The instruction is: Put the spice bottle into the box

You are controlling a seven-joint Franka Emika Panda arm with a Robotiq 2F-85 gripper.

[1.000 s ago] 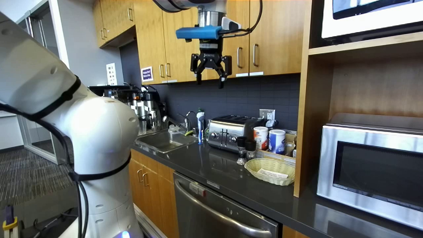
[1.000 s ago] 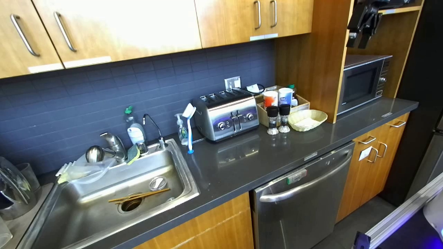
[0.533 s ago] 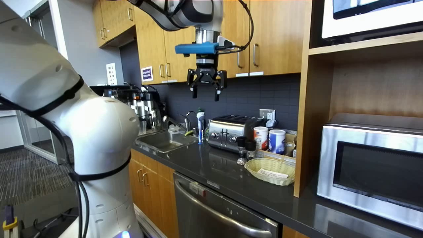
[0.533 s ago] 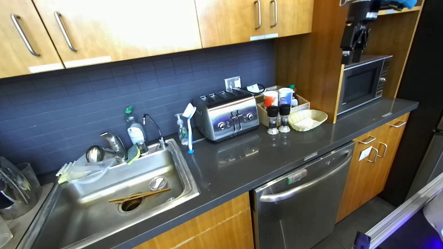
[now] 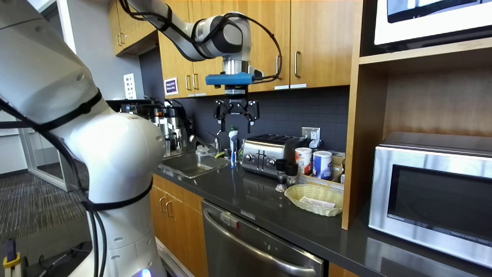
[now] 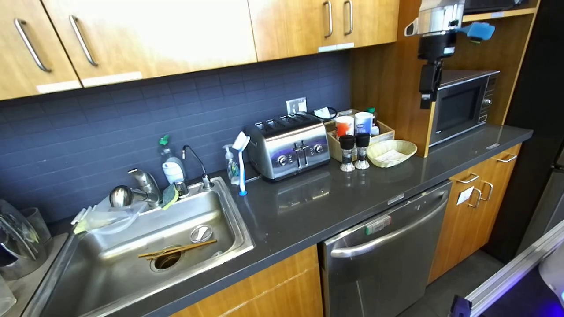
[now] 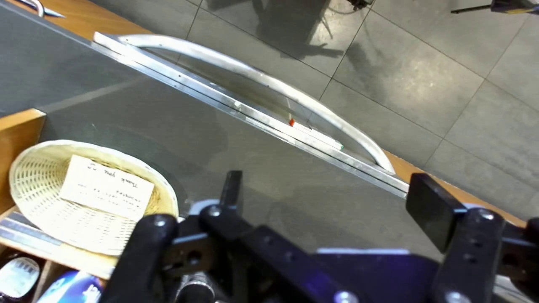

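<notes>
A shallow pale cream woven basket (image 5: 315, 191) is on the dark counter. It holds a white note and also shows in an exterior view (image 6: 384, 163) and at the left of the wrist view (image 7: 40, 189). Two spice bottles, clear with black caps, stand upright side by side next to it: one spice bottle (image 6: 346, 154) and another spice bottle (image 6: 362, 152). My gripper (image 5: 236, 129) is open and empty, high above the counter; it also shows in the wrist view (image 7: 329, 189). There, a round shiny rim (image 7: 196, 283) shows partly behind a finger.
A steel toaster (image 5: 261, 154) stands left of the bottles. A cardboard box (image 6: 387, 134) with canisters (image 6: 363, 122) stands behind them. A wooden side panel (image 5: 353, 154) rises right of the basket, with a microwave (image 5: 434, 200) beyond. Wall cabinets (image 5: 319, 42) hang above.
My open gripper has come down and shifted slightly left in both exterior views. The bottles and the basket have not moved.
</notes>
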